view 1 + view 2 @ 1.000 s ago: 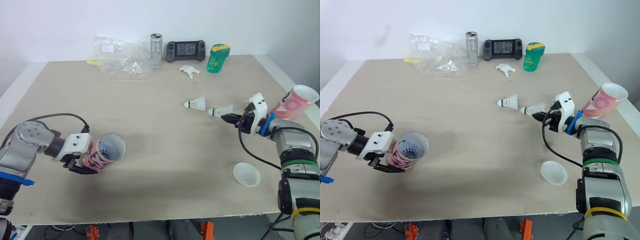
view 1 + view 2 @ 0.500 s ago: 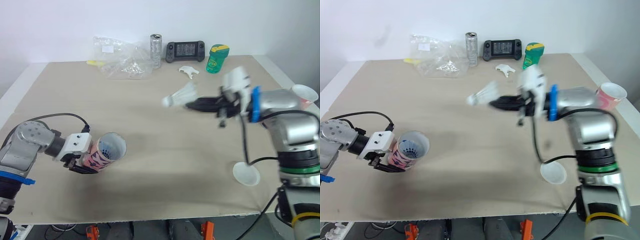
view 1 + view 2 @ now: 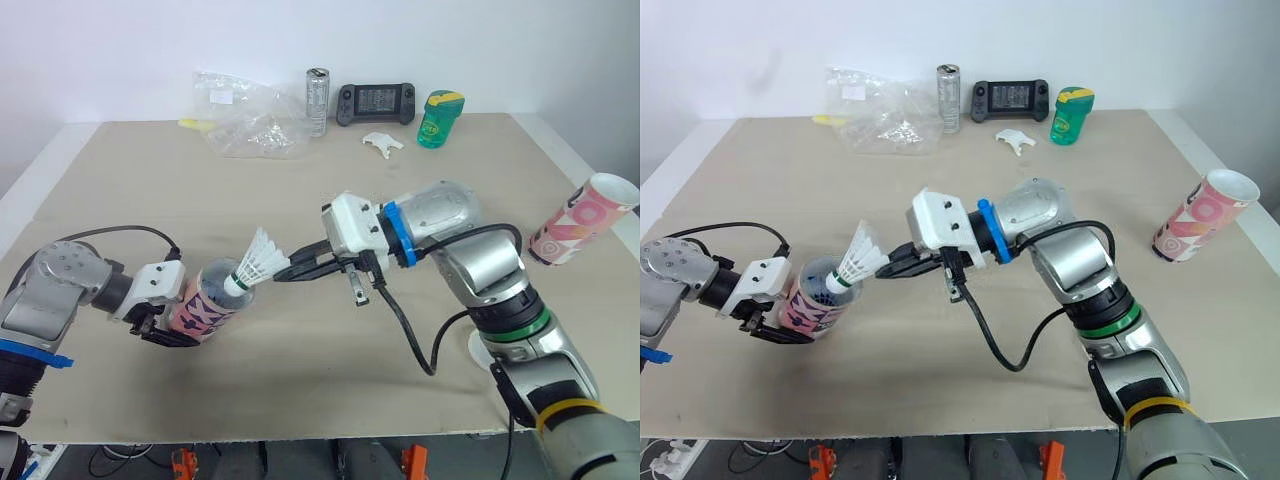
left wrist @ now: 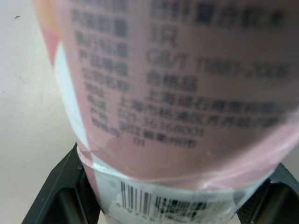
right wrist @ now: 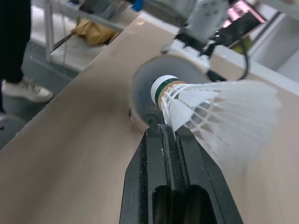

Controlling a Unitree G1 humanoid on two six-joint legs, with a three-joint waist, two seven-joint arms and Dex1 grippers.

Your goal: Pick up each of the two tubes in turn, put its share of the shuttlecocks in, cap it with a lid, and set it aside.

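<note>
My left gripper (image 3: 162,322) is shut on a pink patterned tube (image 3: 206,304), held tilted low over the table's near left with its open mouth facing right; the left wrist view shows the tube's label (image 4: 173,93) between the black fingers (image 4: 58,189). My right gripper (image 3: 287,271) is shut on a white shuttlecock (image 3: 256,262) by its feathers. Its cork tip sits right at the tube's mouth (image 5: 154,88), with the shuttlecock (image 5: 210,109) pointing cork-first toward it. A second pink tube (image 3: 582,218) stands upright at the table's right edge.
Along the far edge stand a crumpled clear plastic bag (image 3: 245,125), a silver can (image 3: 316,100), a black game console (image 3: 375,102) and a green bottle (image 3: 437,117). A small white piece (image 3: 380,143) lies in front of them. A white lid (image 3: 474,346) peeks out beside my right forearm.
My right arm has swung from the table's right side across to the left, carrying the shuttlecock to the mouth of the held tube. The left gripper and its tube have hardly moved.
</note>
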